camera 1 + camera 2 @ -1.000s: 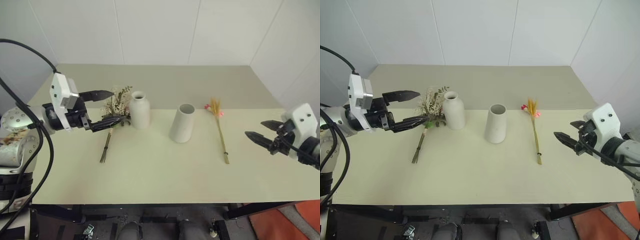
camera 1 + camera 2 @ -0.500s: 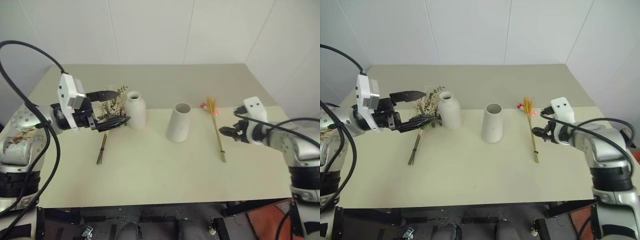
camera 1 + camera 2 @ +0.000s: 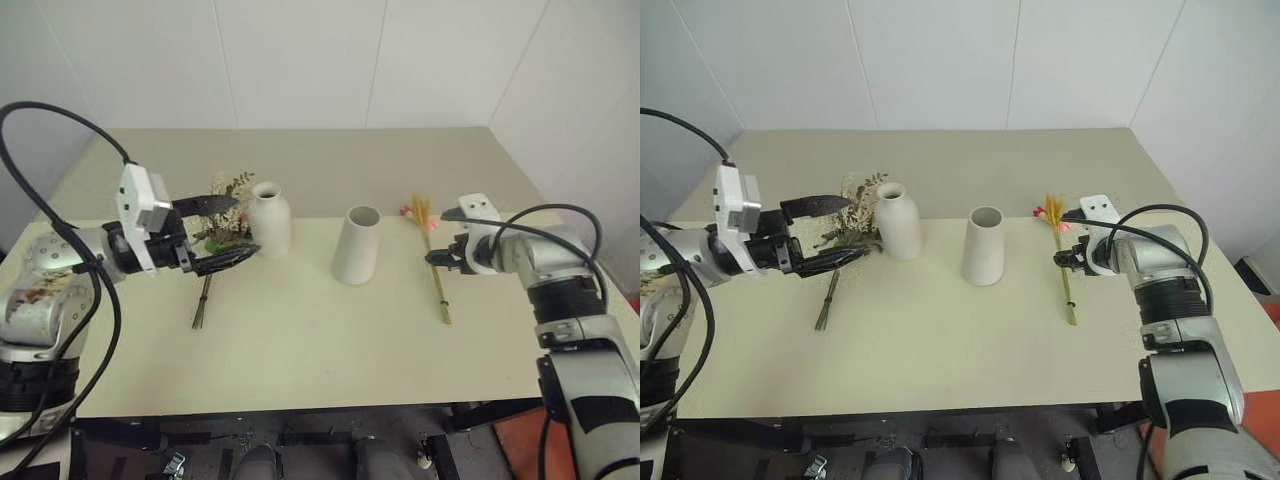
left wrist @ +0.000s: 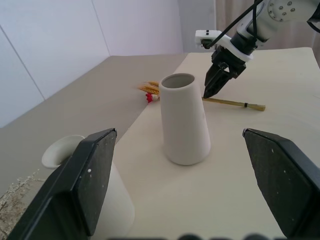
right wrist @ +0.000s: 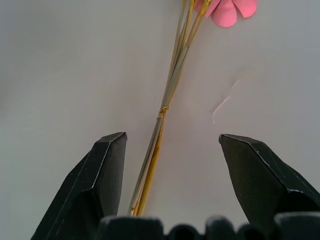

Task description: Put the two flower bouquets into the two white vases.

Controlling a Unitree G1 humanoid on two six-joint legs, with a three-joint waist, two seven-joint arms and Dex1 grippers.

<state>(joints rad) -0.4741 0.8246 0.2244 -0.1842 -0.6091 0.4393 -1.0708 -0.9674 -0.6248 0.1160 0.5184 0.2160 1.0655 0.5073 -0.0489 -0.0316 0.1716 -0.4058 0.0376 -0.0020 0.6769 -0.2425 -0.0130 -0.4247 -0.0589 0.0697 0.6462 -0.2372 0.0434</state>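
Note:
The bushy bouquet lies on the table left of the bottle-shaped white vase, its stems pointing toward the front edge. My left gripper hangs open and level over the flower head, holding nothing. The tapered white vase stands mid-table. To its right lies the slim wheat-like bouquet, with a pink flower at its head. My right gripper points down over its stems, open, one finger on each side and apart from them.
The pale table runs to a white wall at the back. Bare surface stretches in front of the vases and bouquets. A thin white thread lies beside the wheat stems.
My right arm has swung in from the table's right side and dropped over the wheat bunch's stems. The left gripper has stayed by the bushy bunch. The head camera has shifted.

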